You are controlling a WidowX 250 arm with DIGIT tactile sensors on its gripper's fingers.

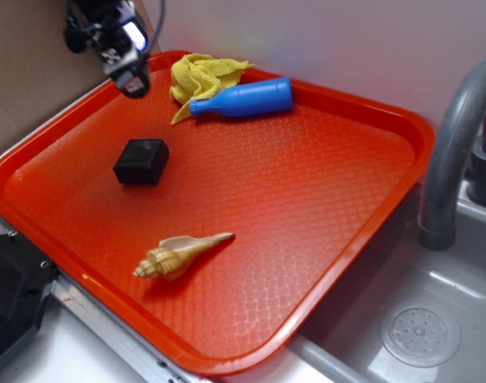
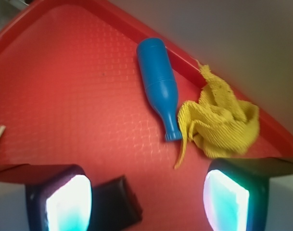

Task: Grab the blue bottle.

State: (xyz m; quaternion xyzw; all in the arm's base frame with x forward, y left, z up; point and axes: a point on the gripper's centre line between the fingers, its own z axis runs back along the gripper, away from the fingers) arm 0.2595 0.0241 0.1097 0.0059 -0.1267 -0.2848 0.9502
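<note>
Your bottle (image 1: 244, 99) lies on its side near the tray's (image 1: 402, 128) far rim, its long axis along that rim, neck against the crumpled yellow cloth (image 1: 199, 77). It's smooth blue plastic, cylindrical, narrow-necked; the tray is textured red. A black cube (image 1: 141, 161) and a ridged seashell (image 1: 179, 255) sit nearer. Your gripper (image 2: 146, 197) hangs above the tray's corner, jaws apart, empty.
</note>
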